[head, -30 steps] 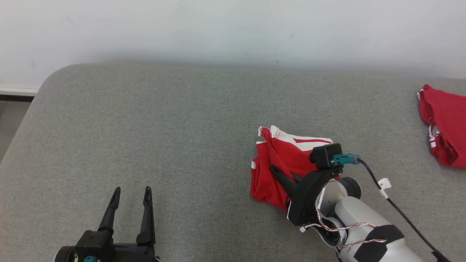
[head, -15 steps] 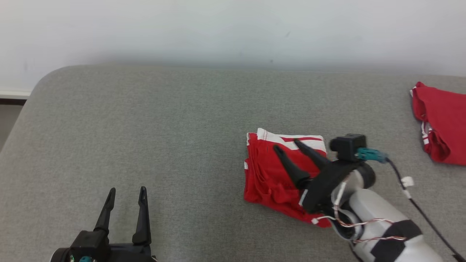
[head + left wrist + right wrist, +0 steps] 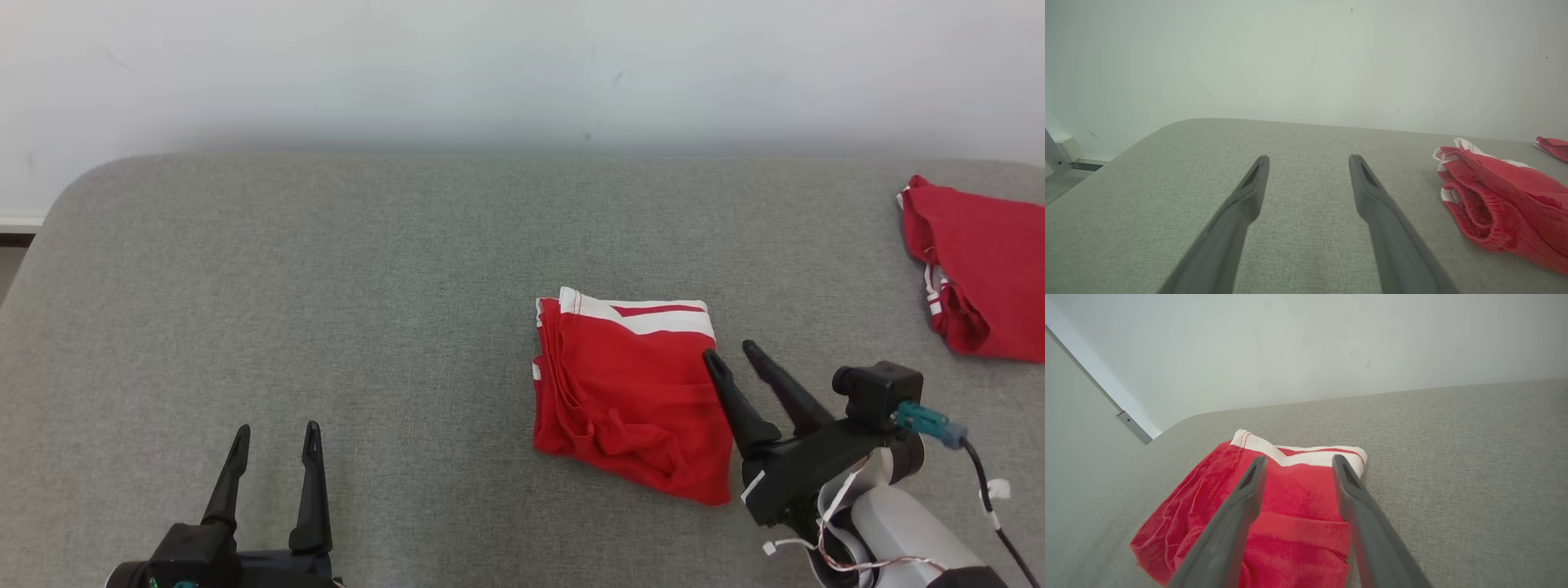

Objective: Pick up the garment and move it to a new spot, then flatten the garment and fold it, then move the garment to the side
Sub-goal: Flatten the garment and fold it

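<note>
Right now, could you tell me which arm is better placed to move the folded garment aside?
Right: the right pincer, open, sits at the folded red garment's edge; the left pincer hovers open well away over the grey surface.

The grey fabric-covered pad (image 3: pixel 326 286) had a rounded far-left corner. A folded red garment (image 3: pixel 629 392) with white bands along its far edge lay flat on it, right of the middle. A second red garment (image 3: pixel 980 278), rumpled, lay well apart at the far right edge.

Broad bare grey surface (image 3: pixel 326 286) left of garment (image 3: pixel 629 392); another red cloth (image 3: pixel 980 269) far right
</note>
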Robot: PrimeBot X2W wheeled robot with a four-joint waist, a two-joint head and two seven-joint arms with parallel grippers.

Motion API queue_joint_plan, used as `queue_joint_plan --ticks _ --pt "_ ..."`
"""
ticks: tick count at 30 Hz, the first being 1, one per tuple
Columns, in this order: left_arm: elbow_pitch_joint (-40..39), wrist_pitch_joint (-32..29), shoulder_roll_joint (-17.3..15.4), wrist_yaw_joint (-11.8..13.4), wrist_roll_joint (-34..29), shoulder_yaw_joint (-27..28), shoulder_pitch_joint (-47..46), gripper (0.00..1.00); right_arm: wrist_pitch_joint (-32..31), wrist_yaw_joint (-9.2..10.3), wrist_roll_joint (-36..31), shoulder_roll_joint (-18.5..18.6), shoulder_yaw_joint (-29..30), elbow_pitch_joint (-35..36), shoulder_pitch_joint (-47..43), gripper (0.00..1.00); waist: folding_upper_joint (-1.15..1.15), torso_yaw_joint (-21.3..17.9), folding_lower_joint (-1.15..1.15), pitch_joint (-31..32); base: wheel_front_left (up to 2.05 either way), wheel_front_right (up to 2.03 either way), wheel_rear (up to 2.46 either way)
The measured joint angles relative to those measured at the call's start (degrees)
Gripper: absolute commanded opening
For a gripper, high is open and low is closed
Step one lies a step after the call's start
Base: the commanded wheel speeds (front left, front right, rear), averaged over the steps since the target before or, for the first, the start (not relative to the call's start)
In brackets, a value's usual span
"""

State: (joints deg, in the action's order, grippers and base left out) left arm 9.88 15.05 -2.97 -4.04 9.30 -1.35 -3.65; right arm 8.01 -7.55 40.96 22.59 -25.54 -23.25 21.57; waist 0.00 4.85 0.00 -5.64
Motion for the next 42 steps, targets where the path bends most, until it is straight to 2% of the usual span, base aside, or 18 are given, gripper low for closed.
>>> queue_joint_plan --ticks 7,12,18,27,34,42 --pt "0.0 0.0 0.0 -0.1 -0.2 -0.3 -0.3 1.0 3.8 0.0 -6.3 -2.1 0.8 -2.7 -1.6 0.0 0.0 1.5 0.0 -0.9 0.0 0.0 0.0" --pt "0.2 0.0 0.0 -0.4 -0.4 -0.5 -0.8 1.0 5.2 0.0 -9.2 -4.8 -1.3 -6.7 -1.3 0.0 0.0 2.9 -0.01 -1.4 0.0 0.0 0.0" --pt "0.7 0.0 0.0 -0.6 -0.5 -0.7 -1.4 1.0 6.3 0.0 -9.6 -8.0 -3.4 -11.1 -0.1 0.0 0.0 4.4 0.0 -1.9 0.0 0.0 0.0" --pt "1.3 0.0 0.0 -0.8 -0.3 -1.3 -2.3 1.0 6.9 0.0 -10.1 -14.1 -8.5 -13.0 2.5 0.0 0.0 6.1 -0.01 -2.5 0.0 0.0 0.0" --pt "1.7 0.0 0.0 -0.9 -0.3 -0.9 -2.4 1.0 6.9 0.0 -10.1 -15.7 -9.4 -11.6 2.7 0.0 0.0 5.9 -0.01 -2.3 0.0 0.0 0.0" --pt "1.7 0.0 -0.1 -1.0 -0.7 0.1 -2.0 1.0 7.0 0.0 -13.4 -13.0 -1.3 -2.0 0.3 0.0 0.0 3.3 0.0 -1.0 0.0 0.0 0.0"
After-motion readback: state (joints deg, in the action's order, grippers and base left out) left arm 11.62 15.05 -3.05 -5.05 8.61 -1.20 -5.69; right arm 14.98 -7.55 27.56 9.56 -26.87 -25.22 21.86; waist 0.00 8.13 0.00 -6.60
